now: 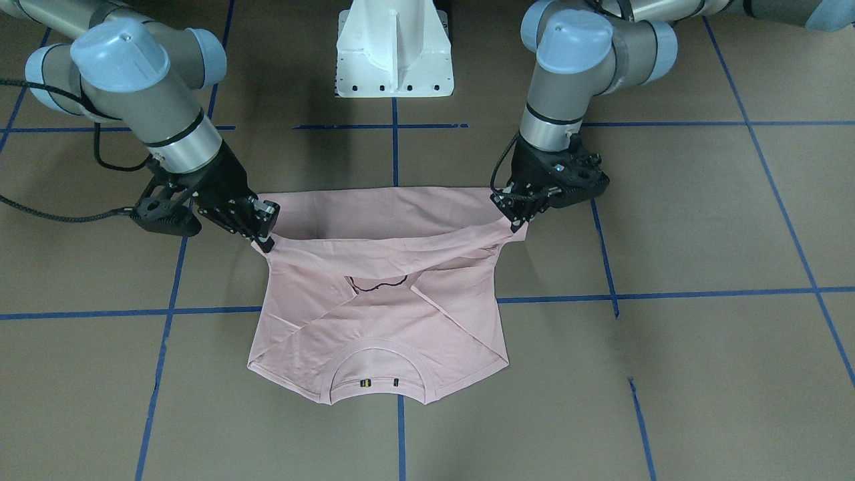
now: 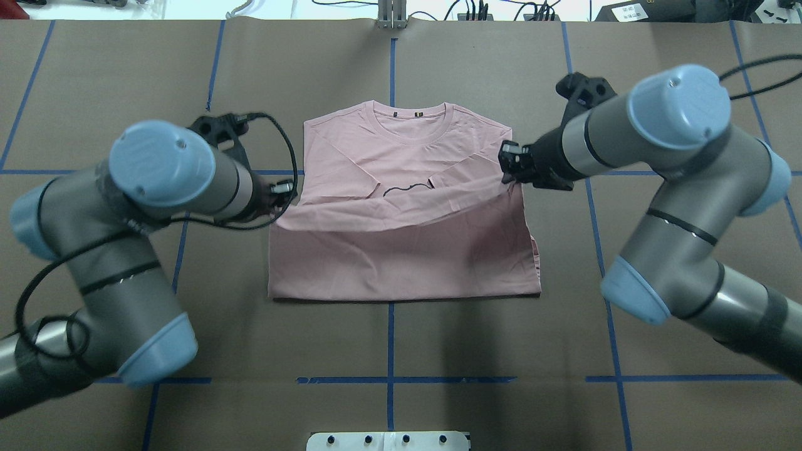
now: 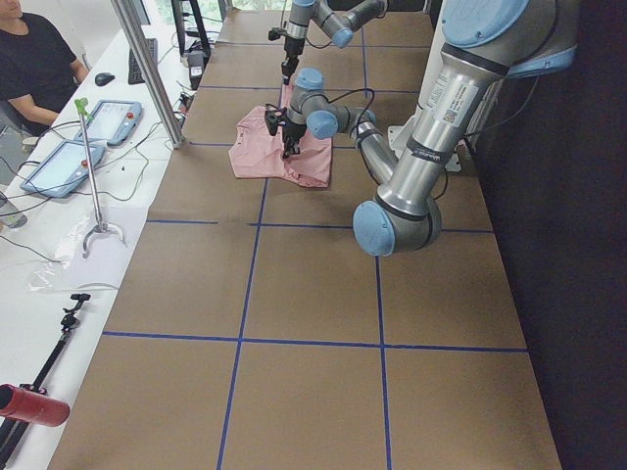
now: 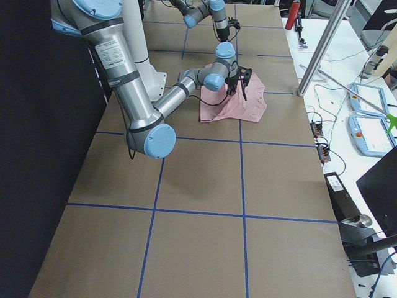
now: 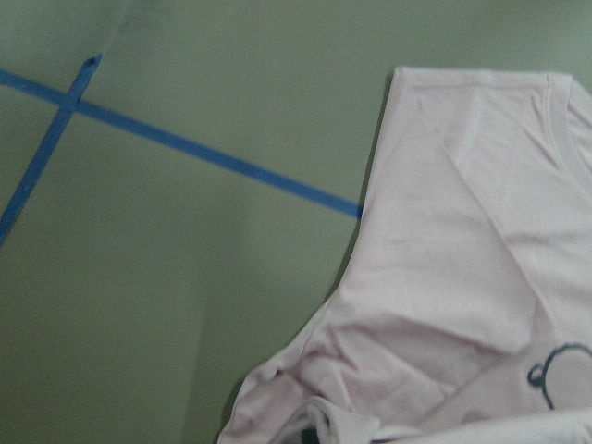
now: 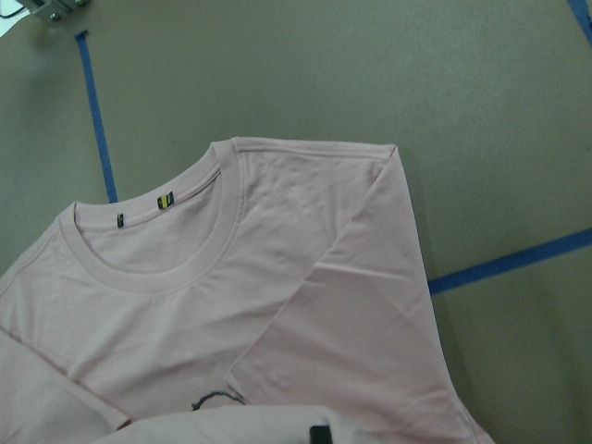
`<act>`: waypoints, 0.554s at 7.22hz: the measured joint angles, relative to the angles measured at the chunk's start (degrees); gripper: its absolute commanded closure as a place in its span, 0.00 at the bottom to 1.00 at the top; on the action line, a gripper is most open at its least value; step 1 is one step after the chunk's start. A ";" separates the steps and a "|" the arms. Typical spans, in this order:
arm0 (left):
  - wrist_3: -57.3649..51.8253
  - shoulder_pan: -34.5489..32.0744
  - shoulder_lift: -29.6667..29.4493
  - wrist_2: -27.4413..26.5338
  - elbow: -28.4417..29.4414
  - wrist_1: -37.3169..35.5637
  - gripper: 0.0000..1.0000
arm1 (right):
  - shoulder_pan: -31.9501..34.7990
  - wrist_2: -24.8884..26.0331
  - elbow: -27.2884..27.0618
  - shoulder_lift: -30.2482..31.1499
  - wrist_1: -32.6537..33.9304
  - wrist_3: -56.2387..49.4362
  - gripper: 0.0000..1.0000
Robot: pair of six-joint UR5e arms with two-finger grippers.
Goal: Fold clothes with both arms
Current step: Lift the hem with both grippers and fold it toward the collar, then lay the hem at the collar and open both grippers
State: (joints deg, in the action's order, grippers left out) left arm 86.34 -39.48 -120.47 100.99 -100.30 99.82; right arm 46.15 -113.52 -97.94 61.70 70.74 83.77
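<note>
Across the wide counter [image 2: 438,338], a flat brown surface of matte, paper-like sheeting, thin blue tape lines [image 1: 668,294] mark out a grid of large squares. The left arm [image 2: 125,250] and the right arm [image 2: 677,207] are smooth grey metal tubes with rounded light-blue joint caps. In the side views each carries a white printed sticker [image 3: 453,98] on its upright section, but the print is too small to read.

Between the arms, in the middle of the counter, lies the pale pink T-shirt [image 2: 401,257]. It is soft knit cloth, its neck end flat on the surface and turned away from the robot. Its hem end is raised and drawn towards the neck, making a rounded fold with a taut straight edge strung from one gripper to the other. The sleeves are folded in over the chest as two slanted flaps.

The left gripper [image 2: 280,195] has its jaws clamped on one end of that raised edge, and the right gripper [image 2: 509,168] has its jaws clamped on the other end. Both are black and angular.

The ribbed round collar [image 1: 377,343] forms a half ring. A thin dark curved line [image 1: 377,287] of the print shows between the sleeve flaps, with no lettering exposed. Inside the neck sit a tiny yellow tag [image 6: 165,200] and a dark one beside it, neither of them legible
</note>
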 measured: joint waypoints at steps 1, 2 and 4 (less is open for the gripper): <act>-1.04 -1.76 -0.79 0.05 4.55 3.68 1.00 | 1.65 -0.52 4.79 -2.54 -0.04 -1.10 1.00; -1.71 -2.86 -2.12 0.07 8.87 6.67 1.00 | 2.87 -0.79 8.86 -4.48 -0.11 -2.10 1.00; -2.06 -3.57 -5.16 0.03 14.83 10.08 1.00 | 4.22 -0.89 15.52 -7.50 -2.11 -2.95 1.00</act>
State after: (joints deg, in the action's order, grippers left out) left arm 84.28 -43.05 -125.63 101.02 -85.47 109.90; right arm 50.37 -114.40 -82.42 54.19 68.63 80.82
